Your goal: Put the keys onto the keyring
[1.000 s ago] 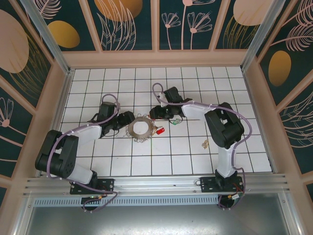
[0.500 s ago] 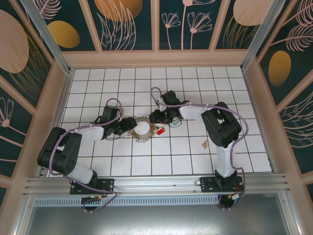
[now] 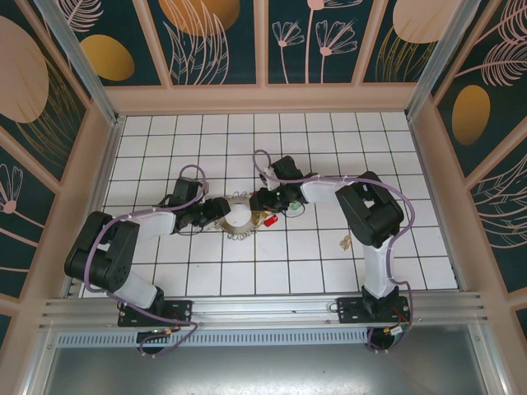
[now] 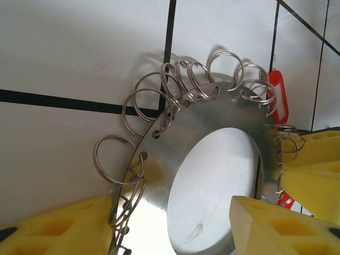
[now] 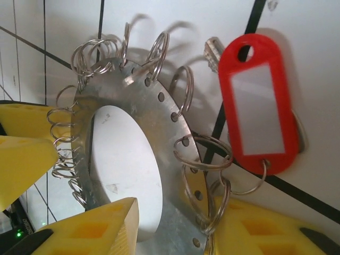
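Robot test cell in a lab, no home or shop. Boxed in by wall panels (image 3: 206, 41) printed with leaves and gold discs, set in pale wooden frames. Floored with a white table (image 3: 206, 267) ruled in a black grid. Fitted with a left arm (image 3: 107, 255) and a right arm (image 3: 370, 214), cabled, bolted to an aluminium rail (image 3: 263, 309) at the near edge.

One keyring (image 4: 159, 170), three keys (image 3: 268, 220)
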`<state>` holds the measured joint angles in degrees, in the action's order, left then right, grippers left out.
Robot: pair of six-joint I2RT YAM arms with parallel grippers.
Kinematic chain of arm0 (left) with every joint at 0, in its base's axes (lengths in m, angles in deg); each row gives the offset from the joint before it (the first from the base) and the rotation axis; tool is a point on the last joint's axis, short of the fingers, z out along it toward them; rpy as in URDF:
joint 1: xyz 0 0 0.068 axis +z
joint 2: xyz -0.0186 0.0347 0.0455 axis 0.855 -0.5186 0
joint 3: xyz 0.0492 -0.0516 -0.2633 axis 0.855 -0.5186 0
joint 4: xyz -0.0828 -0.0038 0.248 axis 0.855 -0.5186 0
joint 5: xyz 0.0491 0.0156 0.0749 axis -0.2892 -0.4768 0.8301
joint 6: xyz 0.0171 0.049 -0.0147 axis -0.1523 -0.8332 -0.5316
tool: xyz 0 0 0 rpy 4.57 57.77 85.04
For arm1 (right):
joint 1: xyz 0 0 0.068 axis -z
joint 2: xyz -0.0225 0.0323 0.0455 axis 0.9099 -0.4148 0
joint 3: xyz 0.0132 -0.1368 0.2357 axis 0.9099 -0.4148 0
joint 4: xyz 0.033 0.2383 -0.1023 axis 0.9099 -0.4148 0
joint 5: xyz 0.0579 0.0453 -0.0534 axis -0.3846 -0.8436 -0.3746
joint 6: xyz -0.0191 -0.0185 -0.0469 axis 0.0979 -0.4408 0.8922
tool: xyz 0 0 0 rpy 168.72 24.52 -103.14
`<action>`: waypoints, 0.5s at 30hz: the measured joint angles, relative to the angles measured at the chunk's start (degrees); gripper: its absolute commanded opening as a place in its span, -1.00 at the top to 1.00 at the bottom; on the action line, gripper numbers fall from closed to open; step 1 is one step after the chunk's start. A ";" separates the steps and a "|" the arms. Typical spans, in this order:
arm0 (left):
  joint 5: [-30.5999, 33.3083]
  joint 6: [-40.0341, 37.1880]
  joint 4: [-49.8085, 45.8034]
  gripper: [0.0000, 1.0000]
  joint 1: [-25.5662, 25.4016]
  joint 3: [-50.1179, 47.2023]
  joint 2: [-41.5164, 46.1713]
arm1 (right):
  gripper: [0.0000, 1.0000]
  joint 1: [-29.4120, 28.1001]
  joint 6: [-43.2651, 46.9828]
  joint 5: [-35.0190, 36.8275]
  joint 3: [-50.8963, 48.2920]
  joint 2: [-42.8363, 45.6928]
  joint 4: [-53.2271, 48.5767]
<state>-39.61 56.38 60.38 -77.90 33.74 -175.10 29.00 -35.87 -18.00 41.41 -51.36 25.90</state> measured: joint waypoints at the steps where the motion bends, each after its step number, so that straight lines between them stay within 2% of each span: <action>1: 0.00 0.02 0.00 -0.19 0.04 0.04 -0.04 | 0.23 0.00 -0.35 -0.42 -0.11 -0.04 0.48; 7: 0.02 0.02 -0.04 -0.19 0.04 0.15 -0.17 | 0.37 0.07 -1.88 -1.62 -1.33 -0.09 3.56; 15: 1.09 0.22 -0.20 -0.28 -0.31 0.15 0.20 | 0.69 1.53 -3.69 -3.74 -4.57 0.04 8.07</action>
<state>-38.52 56.60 60.18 -78.20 33.90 -174.91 30.53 -39.56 -21.74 36.84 -51.31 33.96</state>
